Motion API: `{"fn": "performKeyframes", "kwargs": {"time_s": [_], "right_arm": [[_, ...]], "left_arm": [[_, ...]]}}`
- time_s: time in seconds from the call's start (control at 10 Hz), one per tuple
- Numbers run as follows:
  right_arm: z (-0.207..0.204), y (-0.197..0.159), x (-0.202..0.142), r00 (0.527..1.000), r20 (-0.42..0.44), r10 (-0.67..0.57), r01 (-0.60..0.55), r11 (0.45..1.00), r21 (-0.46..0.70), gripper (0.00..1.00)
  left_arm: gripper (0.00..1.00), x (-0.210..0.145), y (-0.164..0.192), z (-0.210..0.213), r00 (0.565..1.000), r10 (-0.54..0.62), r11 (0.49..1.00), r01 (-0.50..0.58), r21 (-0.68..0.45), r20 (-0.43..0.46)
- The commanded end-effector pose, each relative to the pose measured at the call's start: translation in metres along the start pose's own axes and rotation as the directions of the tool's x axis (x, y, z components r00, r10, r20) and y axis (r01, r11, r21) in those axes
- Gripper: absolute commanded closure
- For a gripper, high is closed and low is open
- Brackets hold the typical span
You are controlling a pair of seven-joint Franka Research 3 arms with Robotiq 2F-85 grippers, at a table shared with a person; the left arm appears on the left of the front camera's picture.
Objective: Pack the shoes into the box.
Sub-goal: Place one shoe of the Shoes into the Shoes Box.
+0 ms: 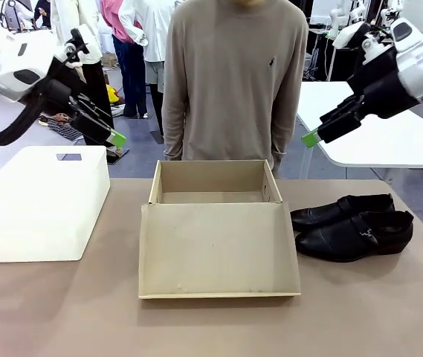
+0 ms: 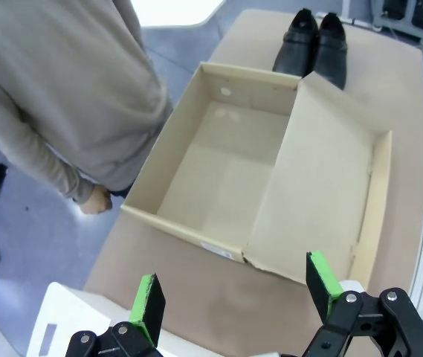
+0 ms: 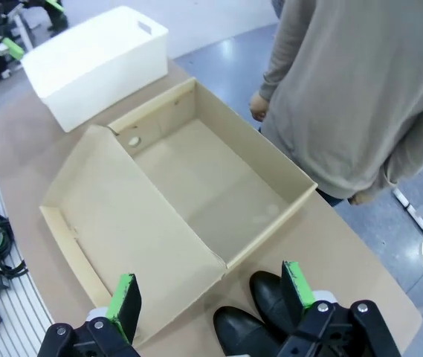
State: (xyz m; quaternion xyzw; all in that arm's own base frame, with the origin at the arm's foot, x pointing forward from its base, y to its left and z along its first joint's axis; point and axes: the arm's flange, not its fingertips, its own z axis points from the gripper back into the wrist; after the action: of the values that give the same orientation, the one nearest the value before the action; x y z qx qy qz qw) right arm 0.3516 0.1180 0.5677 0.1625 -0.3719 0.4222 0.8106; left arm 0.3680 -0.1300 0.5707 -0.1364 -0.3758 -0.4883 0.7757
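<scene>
Shoes (image 1: pixel 354 230): black leather, smooth, slight gloss; metal buckle (image 1: pixel 375 233). Box (image 1: pixel 218 253): tan cardboard, matt. Bin (image 1: pixel 36 208), left: white plastic, smooth. Table (image 1: pixel 375 312): brown, matt.

Centre of the front view: I read the box (image 1: pixel 218 249) as plain tan cardboard, unprinted inside and on its lid. Right of centre, the shoes (image 1: pixel 352 227) are glossy black, and one carries a small silvery buckle (image 1: pixel 375 235). At left, the bin (image 1: pixel 40 204) is plain white. The table (image 1: pixel 62 312) is a flat greyish brown. Top centre, the person's sweater (image 1: pixel 233 74) is plain beige-grey with a tiny dark chest emblem. Along the bottom of my wrist views, the left gripper (image 2: pixel 235 290) and right gripper (image 3: pixel 211 291) are black with bright green pads (image 2: pixel 148 305). The arms (image 1: pixel 3 59) are white.
</scene>
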Motion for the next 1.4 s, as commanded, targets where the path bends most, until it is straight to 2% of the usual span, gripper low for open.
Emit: {"fn": "performKeyframes", "kwargs": {"time_s": [0.0,1.3], "right_arm": [[0.0037,-0.0073,0.0017,0.999,0.046,0.028,-0.031,0.997,0.064,0.0],[0.0054,-0.0005,0.0024,1.0,0.025,0.014,-0.015,0.999,0.029,0.0]], "left_arm": [[0.0,0.0062,0.0083,0.0003,0.999,-0.011,1.0,0.012,-0.02,0.042],[0.0,0.01,0.0044,0.0029,0.999,0.014,1.0,-0.014,-0.005,0.036]]}}
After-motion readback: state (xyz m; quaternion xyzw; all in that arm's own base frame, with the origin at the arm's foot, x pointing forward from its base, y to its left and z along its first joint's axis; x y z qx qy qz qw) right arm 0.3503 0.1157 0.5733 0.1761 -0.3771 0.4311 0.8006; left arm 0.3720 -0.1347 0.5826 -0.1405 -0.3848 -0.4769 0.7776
